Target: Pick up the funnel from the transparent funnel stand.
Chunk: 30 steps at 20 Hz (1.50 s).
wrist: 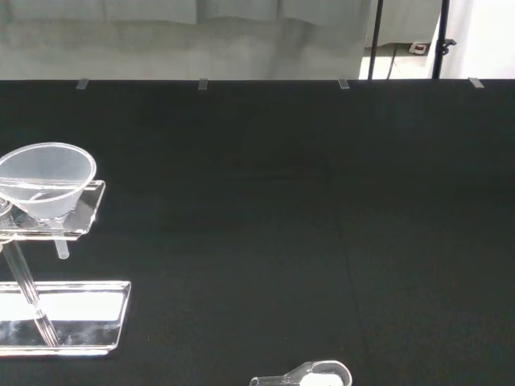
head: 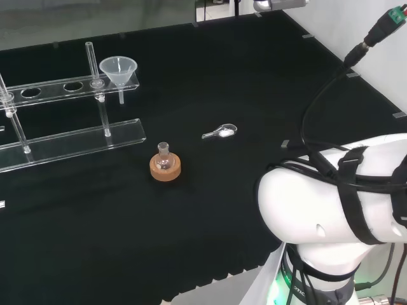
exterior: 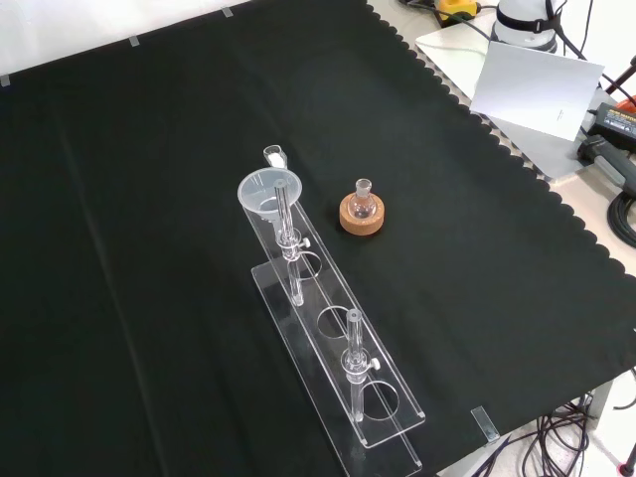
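A clear funnel [head: 119, 70] sits upright in the right end hole of the transparent funnel stand [head: 70, 141] in the head view, its stem hanging below the upper shelf. From the front the funnel [exterior: 268, 193] tops the stand's [exterior: 333, 378] far end. Close up in the wrist view, the funnel [wrist: 47, 180] rests in the stand's shelf [wrist: 87, 215]. The arm's white links [head: 337, 210] stand at the head view's right.
A small round flask on a cork ring [head: 165, 165] stands in front of the stand. A clear scoop [head: 220, 132] lies to its right. Two thin glass rods [exterior: 353, 358] rise from the stand. The cloth's scalloped edge [exterior: 556, 189] runs near the arm.
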{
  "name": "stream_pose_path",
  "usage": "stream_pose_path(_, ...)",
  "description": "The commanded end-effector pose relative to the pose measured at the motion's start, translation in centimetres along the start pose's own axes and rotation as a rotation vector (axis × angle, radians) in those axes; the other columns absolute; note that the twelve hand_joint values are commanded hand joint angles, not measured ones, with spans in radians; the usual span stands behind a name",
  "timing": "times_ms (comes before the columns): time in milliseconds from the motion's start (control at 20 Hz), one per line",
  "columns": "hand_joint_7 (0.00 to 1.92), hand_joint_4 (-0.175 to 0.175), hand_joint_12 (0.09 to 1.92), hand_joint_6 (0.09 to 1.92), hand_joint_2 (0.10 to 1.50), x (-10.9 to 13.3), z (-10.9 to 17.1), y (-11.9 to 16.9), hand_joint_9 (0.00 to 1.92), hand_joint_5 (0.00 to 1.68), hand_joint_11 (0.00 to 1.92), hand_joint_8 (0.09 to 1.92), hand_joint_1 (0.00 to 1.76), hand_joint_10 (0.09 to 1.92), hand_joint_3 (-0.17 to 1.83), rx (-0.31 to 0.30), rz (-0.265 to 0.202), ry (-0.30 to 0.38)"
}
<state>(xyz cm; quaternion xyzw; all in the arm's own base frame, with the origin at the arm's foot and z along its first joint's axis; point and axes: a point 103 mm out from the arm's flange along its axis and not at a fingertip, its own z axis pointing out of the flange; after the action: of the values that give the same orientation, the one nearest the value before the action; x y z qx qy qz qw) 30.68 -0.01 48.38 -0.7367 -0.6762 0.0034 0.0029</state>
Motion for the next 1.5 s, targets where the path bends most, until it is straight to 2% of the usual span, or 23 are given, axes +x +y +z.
stream_pose_path(50,0.0,0.059,0.44,0.09,0.41,0.0,-0.1,0.0,0.0,0.0,0.0,0.09,0.13,0.09,0.34,-0.015,0.002,-0.011)
stream_pose_path(200,0.0,0.057,0.27,0.09,0.5,0.2,0.0,-0.1,0.0,0.0,0.0,0.09,0.14,0.09,0.17,-0.018,-0.015,-0.039)
stream_pose_path(300,0.0,0.057,0.24,0.09,0.52,0.6,0.1,0.1,0.0,0.0,0.0,0.09,0.14,0.09,0.14,0.034,-0.044,-0.049)
stream_pose_path(450,0.0,0.055,0.23,0.09,0.53,1.5,0.6,0.6,0.0,0.0,0.0,0.09,0.15,0.09,0.13,0.056,-0.091,-0.087)
stream_pose_path(800,0.0,0.049,0.31,0.09,0.57,3.8,2.5,2.6,0.0,0.0,0.0,0.09,0.19,0.09,0.08,0.119,-0.189,-0.069)
stream_pose_path(1100,0.0,0.049,0.37,0.09,0.59,5.9,4.1,4.1,0.0,0.0,0.0,0.09,0.25,0.09,0.06,0.163,-0.268,-0.096)
stream_pose_path(1200,0.0,0.045,0.37,0.09,0.61,6.7,4.3,4.5,0.0,0.0,0.0,0.09,0.32,0.09,0.06,0.176,-0.301,-0.102)
stream_pose_path(1350,0.0,0.034,0.39,0.09,0.64,7.7,4.6,5.1,0.0,0.0,0.0,0.09,0.42,0.09,0.06,0.202,-0.32,-0.132)
stream_pose_path(1500,0.0,0.019,0.6,0.09,0.65,8.6,4.9,5.9,0.0,0.0,0.0,0.09,0.45,0.09,0.04,0.221,-0.327,-0.17)
